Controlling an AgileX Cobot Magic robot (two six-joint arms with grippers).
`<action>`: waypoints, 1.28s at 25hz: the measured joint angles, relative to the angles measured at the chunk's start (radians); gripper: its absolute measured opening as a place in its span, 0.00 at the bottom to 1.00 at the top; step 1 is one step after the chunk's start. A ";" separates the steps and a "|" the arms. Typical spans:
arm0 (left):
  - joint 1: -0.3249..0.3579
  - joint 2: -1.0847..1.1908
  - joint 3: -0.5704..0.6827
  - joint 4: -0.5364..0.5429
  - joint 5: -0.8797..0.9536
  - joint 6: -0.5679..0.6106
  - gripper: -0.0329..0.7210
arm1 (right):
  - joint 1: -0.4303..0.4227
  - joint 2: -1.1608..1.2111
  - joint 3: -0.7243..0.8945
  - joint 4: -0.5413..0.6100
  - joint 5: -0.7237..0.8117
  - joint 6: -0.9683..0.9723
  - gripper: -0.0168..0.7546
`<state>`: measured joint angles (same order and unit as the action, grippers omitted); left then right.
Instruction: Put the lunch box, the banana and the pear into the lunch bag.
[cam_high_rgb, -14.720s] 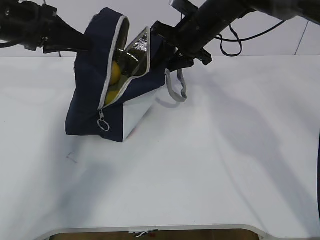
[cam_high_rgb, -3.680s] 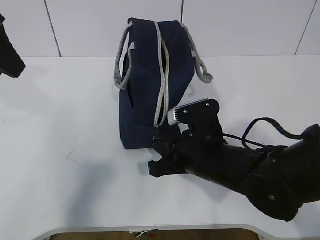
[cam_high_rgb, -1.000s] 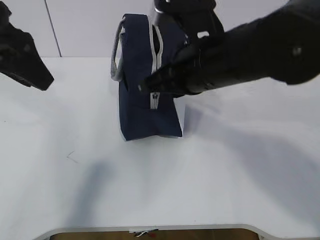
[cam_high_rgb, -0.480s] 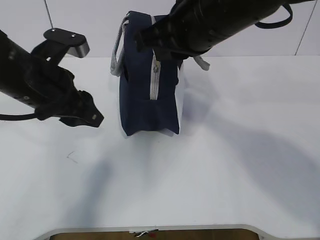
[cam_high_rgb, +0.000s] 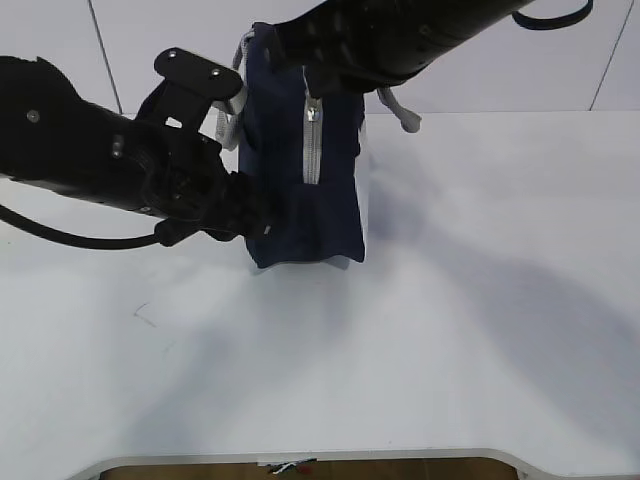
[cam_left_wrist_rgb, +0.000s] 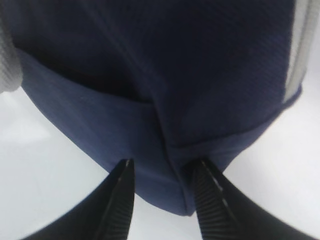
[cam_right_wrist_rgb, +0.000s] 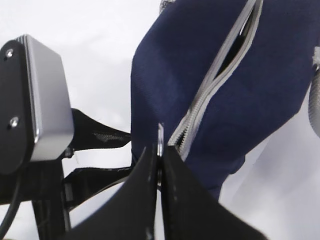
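The navy lunch bag (cam_high_rgb: 330, 215) stands on end at the back middle of the white table, its grey zipper (cam_high_rgb: 309, 150) facing front. My right gripper (cam_high_rgb: 313, 97) reaches in from the upper right and is shut on the metal zipper pull (cam_right_wrist_rgb: 160, 136); the teeth beyond it gape slightly (cam_right_wrist_rgb: 235, 50). My left gripper (cam_high_rgb: 262, 224) is low at the bag's left bottom corner. It is open, with the corner of the lunch bag (cam_left_wrist_rgb: 150, 75) lying between its fingers (cam_left_wrist_rgb: 122, 195). The lunch box, banana and pear are out of view.
Grey webbing handles (cam_high_rgb: 232, 125) hang off both sides of the bag. The left arm's silver camera housing (cam_right_wrist_rgb: 35, 100) sits close beside the right gripper. The bare white table (cam_high_rgb: 450, 330) extends to the front edge (cam_high_rgb: 300, 458), with a wall behind.
My left arm has swung in from the far left to the bag's lower corner. The right gripper has travelled up the bag with the zipper pull, and the zipper line looks longer.
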<state>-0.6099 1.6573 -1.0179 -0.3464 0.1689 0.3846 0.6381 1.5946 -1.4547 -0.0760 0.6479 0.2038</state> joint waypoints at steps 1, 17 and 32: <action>0.000 0.005 0.000 -0.001 -0.013 0.000 0.44 | 0.000 0.000 0.000 0.000 0.000 0.000 0.04; 0.000 -0.066 0.000 0.107 0.154 0.000 0.04 | 0.000 0.001 -0.036 -0.058 0.007 0.000 0.04; 0.000 -0.135 0.050 0.123 0.256 0.000 0.04 | -0.018 0.001 -0.040 -0.174 -0.086 0.000 0.04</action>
<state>-0.6099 1.5224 -0.9678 -0.2234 0.4244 0.3846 0.6201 1.5959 -1.4948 -0.2505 0.5623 0.2038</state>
